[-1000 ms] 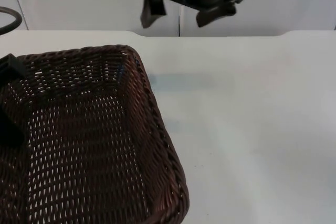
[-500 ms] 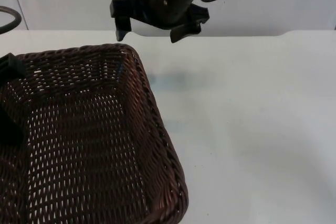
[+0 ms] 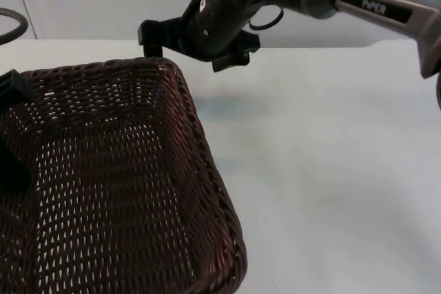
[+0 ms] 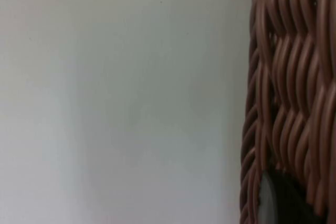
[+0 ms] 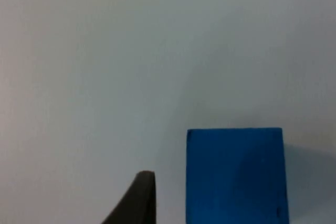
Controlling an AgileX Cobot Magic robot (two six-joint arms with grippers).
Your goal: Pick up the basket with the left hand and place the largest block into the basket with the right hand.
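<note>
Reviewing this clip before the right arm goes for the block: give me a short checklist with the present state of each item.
1. Left gripper at the basket's left rim, fingertip against the weave: grip firmness cannot tell.
2. Basket interior free for a block: ok.
3. Right gripper open, above the table beyond the basket's far corner: ok.
4. Right gripper carrying nothing: ok.
5. Blue block on the table in front of the right gripper, not yet between its fingers: ok.
6. This is the largest block: cannot tell.

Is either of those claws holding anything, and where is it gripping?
The left gripper holds the basket by its rim. The right gripper is open, holding nothing, above the blue block.
</note>
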